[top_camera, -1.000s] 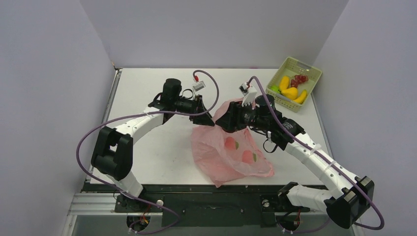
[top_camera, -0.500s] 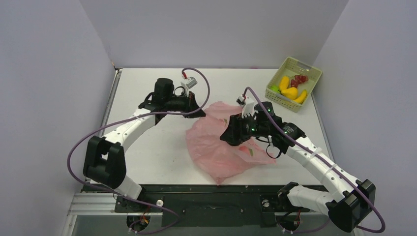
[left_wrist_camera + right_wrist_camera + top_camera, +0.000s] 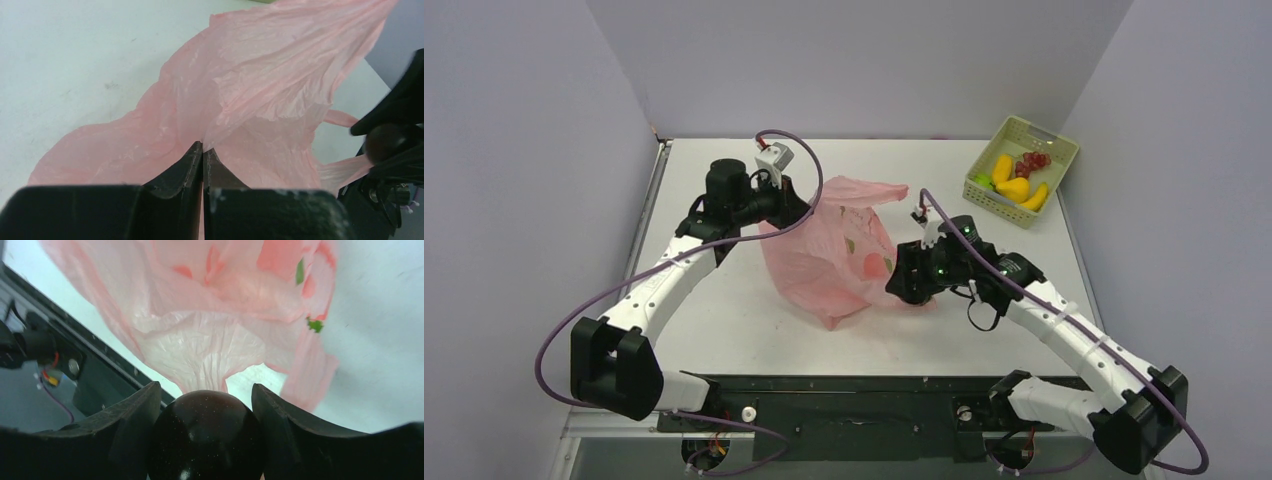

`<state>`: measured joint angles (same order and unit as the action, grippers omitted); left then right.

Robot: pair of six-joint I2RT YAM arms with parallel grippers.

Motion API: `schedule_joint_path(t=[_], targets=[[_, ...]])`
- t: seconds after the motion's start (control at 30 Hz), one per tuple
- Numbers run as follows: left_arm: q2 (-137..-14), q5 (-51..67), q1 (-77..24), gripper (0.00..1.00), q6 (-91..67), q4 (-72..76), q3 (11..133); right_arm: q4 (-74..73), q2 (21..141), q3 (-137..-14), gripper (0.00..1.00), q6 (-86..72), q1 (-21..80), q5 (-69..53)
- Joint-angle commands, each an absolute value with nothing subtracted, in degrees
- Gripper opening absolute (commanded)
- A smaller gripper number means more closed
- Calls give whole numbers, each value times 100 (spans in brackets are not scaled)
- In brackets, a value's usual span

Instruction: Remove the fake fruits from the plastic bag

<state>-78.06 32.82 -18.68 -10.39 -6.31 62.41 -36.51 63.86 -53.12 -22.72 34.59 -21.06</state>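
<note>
left end effector (image 3: 202, 150): pinching fully closed on plastic bag (image 3: 260, 75), 10 o'clock edge | right end effector (image 3: 205, 392): part-open, gripping dark purple fruit (image 3: 206, 440)

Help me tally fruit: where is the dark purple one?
Right wrist view: the purple fruit is gripped in the right pincer, just before the bag.

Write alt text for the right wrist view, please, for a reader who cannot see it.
The right gripper holds a dark purple round fruit in the foreground. Just beyond it is the crinkly pink plastic bag, red fruits showing through it.
</note>
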Motion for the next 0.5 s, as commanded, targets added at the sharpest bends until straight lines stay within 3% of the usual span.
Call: schedule_joint_path(t=[0.0, 0.23, 0.47], targets=[[-7866, 2566, -1754, 0, -917, -1046, 6549, -2933, 5607, -5987, 0, -2698, 3429, -1181], [-7581, 1833, -1593, 19, -924, -1282, 6613, -2715, 5532, -6557, 0, -2871, 2989, 260], [-6438, 731, -1421, 33, -959, -893, 6048, -2243, 6109, -6521, 0, -2786, 1637, 965]])
